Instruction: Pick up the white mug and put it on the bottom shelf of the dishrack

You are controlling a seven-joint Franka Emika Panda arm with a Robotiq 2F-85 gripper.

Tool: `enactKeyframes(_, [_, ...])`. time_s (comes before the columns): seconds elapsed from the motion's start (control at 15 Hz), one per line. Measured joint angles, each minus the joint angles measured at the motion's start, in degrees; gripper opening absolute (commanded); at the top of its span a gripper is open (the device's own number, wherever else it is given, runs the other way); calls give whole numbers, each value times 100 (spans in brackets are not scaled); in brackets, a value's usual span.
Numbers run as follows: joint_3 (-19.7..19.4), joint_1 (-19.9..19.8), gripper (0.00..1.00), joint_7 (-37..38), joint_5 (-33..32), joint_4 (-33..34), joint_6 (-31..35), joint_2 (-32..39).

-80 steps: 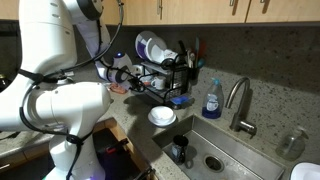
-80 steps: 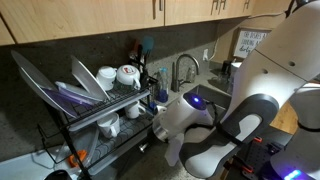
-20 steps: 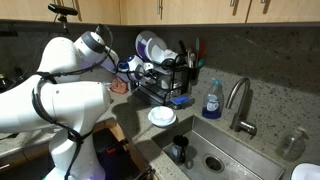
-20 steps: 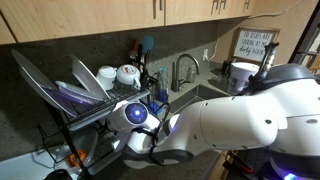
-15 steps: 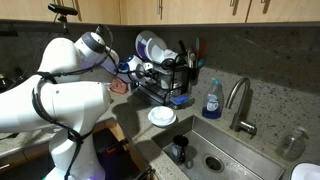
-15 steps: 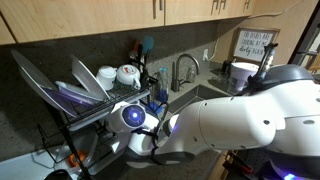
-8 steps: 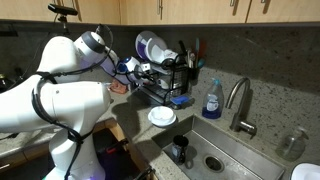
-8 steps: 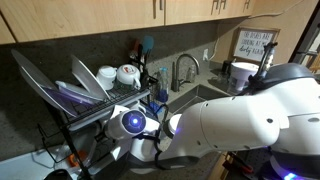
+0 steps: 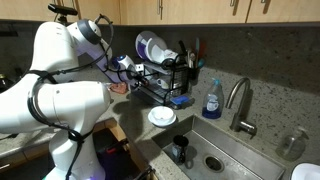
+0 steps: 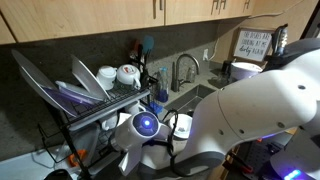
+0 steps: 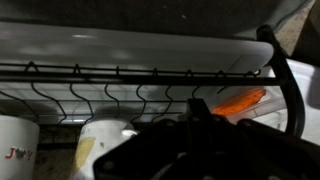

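- The claw (image 11: 195,138) shows in the wrist view only as a dark, blurred mass at the bottom edge. Its jaws are shut, too close together to hold a mug.
- Just beside it, to the left, is the white mug (image 11: 100,148), under the upper wire tier (image 11: 120,85) of the dishrack (image 9: 165,68). Whether it rests on the bottom shelf (image 9: 157,90) is hidden.
- A 2nd, printed mug (image 11: 15,152) stands near it on the left. A large plate (image 11: 130,45) lies above the wires, and an orange object (image 11: 240,103) shows to the right.
- The white mug is upright: long axis vertical, mouth up as far as I can judge. Its handle cannot be made out.
- Judged step: nudging the mug on the lower level with shut jaws. Done well, that means travelling low beneath the wires with the mug level, leaving a gap to the printed mug, and stopping only once the base sits flat — then backing straight out.
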Motion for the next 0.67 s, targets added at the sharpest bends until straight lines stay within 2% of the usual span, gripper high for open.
enactKeyframes(0.4, [537,78,0,-730,-46,-1361,133,-1351])
enactKeyframes(0.53, [981,-96,0,-1048,-108,-1828,121,-1918])
enactKeyframes(0.67, [1573,-431,0,-1448,-100,-2263,42,-2499])
